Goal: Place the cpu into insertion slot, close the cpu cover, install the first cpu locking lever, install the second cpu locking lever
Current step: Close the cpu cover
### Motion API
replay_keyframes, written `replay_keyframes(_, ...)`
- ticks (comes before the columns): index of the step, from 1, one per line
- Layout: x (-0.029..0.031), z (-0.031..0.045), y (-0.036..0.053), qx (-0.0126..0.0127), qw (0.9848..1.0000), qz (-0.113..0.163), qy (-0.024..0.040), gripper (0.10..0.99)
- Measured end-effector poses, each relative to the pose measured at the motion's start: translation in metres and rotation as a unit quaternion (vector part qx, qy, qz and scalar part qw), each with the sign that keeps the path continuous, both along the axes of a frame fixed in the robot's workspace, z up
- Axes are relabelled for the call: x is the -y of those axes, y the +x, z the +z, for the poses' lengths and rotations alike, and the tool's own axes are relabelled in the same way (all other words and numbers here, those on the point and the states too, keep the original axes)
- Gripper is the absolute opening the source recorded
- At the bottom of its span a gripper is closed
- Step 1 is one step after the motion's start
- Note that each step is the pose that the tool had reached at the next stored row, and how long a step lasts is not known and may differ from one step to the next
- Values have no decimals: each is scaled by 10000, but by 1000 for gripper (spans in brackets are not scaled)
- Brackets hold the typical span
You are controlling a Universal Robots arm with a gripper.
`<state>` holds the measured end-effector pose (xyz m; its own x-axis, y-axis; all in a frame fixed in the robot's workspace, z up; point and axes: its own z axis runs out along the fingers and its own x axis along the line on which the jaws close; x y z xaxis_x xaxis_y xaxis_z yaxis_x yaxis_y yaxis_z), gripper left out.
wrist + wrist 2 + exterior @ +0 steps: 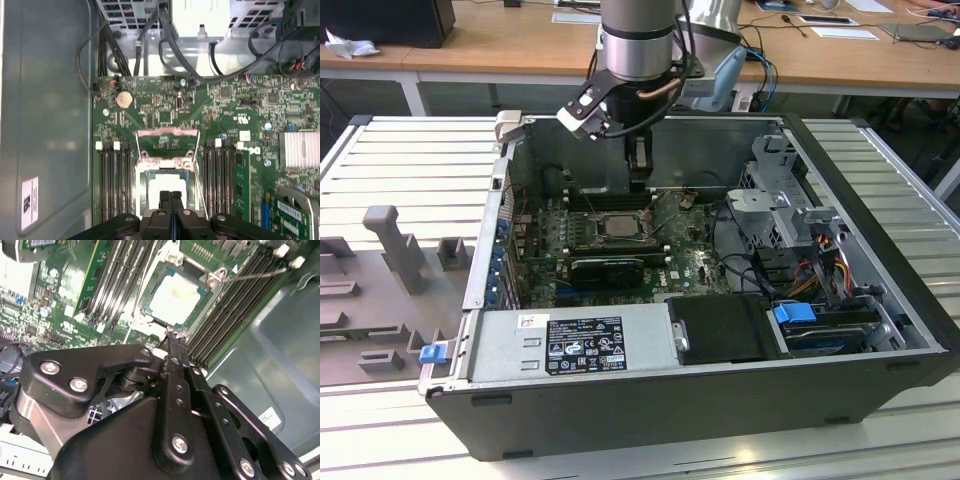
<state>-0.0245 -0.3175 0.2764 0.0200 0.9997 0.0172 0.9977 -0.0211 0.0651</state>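
The cpu (167, 181) lies flat in the insertion slot (141, 187) on the green board, its pale metal top showing in both wrist views (175, 295). The cpu cover (167, 134) looks swung open on its hinge, with the board visible through its cut-out. A thin wire locking lever (260, 272) sticks out beside the socket, unlatched. My gripper (171, 196) hangs just above the socket's edge, fingers pressed together with nothing between them. In the exterior view the gripper (638, 182) is inside the open computer case, over the cpu (620, 224).
Long black memory slots (114, 182) flank the socket on both sides. A black card (608, 267) and a power supply (570, 345) lie nearer the case's front. A drive cage (790, 205) and cables (740, 250) fill the exterior view's right. Case walls (45, 125) close in.
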Motion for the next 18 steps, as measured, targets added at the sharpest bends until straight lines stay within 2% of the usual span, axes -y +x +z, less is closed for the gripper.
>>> replay_keyframes(10,0,0,254,0,10000,0,0,106)
replay_keyframes(18,0,0,321,0,10000,1,0,106)
